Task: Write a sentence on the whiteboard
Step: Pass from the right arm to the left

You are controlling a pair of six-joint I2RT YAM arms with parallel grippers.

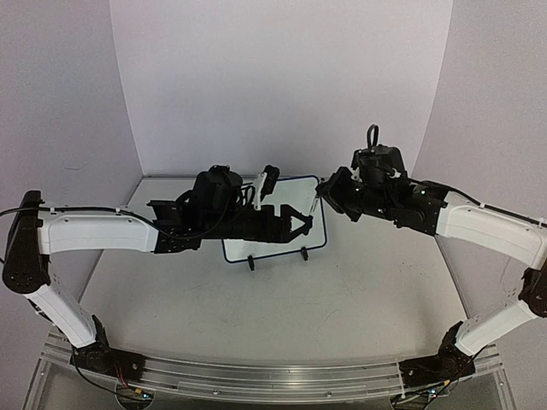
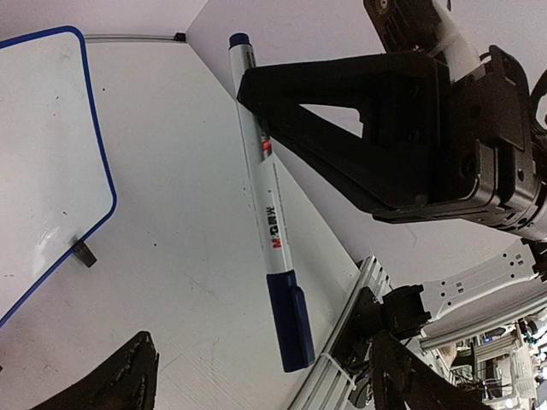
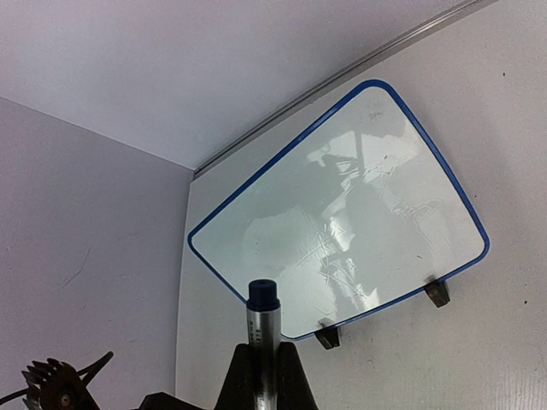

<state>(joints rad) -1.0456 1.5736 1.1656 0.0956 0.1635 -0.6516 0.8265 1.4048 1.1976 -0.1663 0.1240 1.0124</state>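
**Whiteboard** [image 3: 342,222]: stands on clip feet [image 3: 438,293]. The face is blank apart from faint marks, possibly only reflections.

**Marker** [image 2: 265,196]: at the whiteboard's right edge, clenched mid-barrel in the right gripper [image 3: 262,346]. The blue cap [image 2: 289,325] is still on and is offered toward the other arm.

**Left gripper** [image 2: 261,336]: in front of the whiteboard's right part. Its fingers are spread and empty either side of the cap, likely so it can pull the cap off before writing.

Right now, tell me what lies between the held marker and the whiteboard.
Nothing: left wrist view shows only bare table between the marker and the whiteboard.
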